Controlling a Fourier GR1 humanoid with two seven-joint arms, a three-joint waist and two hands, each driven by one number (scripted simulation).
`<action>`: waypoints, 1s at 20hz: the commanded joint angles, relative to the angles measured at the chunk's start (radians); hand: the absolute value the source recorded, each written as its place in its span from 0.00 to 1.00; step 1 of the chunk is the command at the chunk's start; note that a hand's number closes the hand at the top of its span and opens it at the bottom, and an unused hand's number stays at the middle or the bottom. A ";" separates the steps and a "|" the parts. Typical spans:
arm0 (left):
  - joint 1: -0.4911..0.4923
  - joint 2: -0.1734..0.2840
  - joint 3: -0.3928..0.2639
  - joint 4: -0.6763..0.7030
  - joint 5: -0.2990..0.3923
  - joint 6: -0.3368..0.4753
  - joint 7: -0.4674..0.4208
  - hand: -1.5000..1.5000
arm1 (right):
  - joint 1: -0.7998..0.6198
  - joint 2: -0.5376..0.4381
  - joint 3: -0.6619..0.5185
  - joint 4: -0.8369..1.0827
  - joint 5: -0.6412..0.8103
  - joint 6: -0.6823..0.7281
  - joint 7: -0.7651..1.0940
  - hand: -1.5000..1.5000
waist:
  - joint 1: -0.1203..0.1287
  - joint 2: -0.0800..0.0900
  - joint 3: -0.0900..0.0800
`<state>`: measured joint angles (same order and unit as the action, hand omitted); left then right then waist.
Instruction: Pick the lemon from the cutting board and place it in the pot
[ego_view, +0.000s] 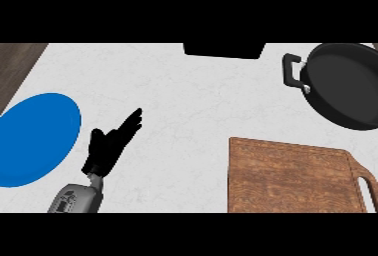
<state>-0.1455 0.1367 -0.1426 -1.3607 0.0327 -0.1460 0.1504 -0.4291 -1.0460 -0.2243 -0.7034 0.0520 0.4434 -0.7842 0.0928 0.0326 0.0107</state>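
Here, cutting board (295, 177) long axis near-vertical, handle right; pot (347, 85) beyond.

One wooden cutting board (295, 176). One black pot (345, 85) with a side handle. One blue plate (35, 139). One black hand (109, 146) on a grey forearm (76, 198). One dark object (224, 49) at the counter's far edge, unidentifiable.

The wooden cutting board (291, 177) lies on the white counter (192, 100); the black pot (347, 85) is behind it, the left hand (111, 142), fingers straight, and a blue plate (33, 140) to its left.
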 joint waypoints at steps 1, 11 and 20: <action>-0.014 -0.014 -0.008 0.015 -0.010 0.010 0.010 0.50 | -0.079 -0.019 0.063 0.061 0.063 0.090 -0.144 1.00 | 0.005 -0.001 -0.003; 0.000 -0.011 -0.011 -0.005 -0.016 0.009 0.034 0.50 | -0.311 0.087 0.276 0.122 0.275 -0.062 -0.119 1.00 | -0.001 -0.010 -0.007; -0.016 0.005 0.017 0.008 -0.009 -0.002 0.000 0.50 | -0.427 0.185 0.444 0.227 0.569 -0.443 -0.061 1.00 | -0.002 -0.005 -0.007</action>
<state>-0.1549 0.1383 -0.1330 -1.3462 0.0255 -0.1524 0.1484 -0.8187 -0.9032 0.1533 -0.5153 0.5052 0.1337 -0.8498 0.0958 0.0281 0.0034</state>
